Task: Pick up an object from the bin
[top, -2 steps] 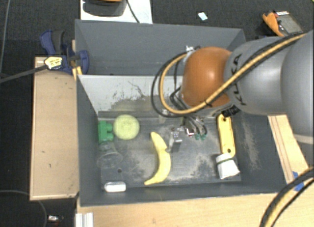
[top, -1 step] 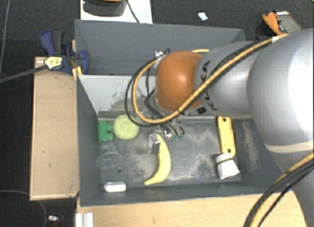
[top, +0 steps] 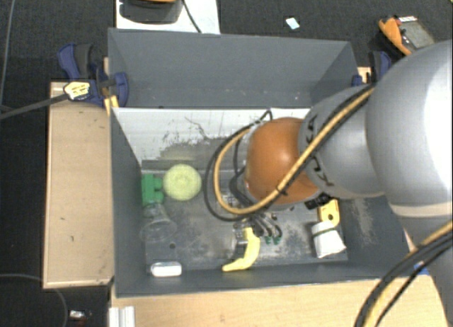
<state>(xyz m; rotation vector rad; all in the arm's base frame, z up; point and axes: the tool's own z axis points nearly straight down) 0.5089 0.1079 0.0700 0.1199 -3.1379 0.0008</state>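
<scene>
My gripper (top: 262, 231) is low in the bin, at the front middle, mostly hidden under the arm's orange cover. Right below it, touching or nearly touching its tip, lies a yellow curved banana-shaped thing (top: 244, 254) near the front wall. To the right lies a white cylinder with a yellow end (top: 328, 234). I cannot tell whether anything is between the jaws.
A yellow-green ball (top: 182, 182) and a green block (top: 151, 189) sit at the left. In front of them lie a clear plastic piece (top: 157, 230) and a small white flat piece (top: 165, 270) in the front left corner. The arm covers the bin's right half.
</scene>
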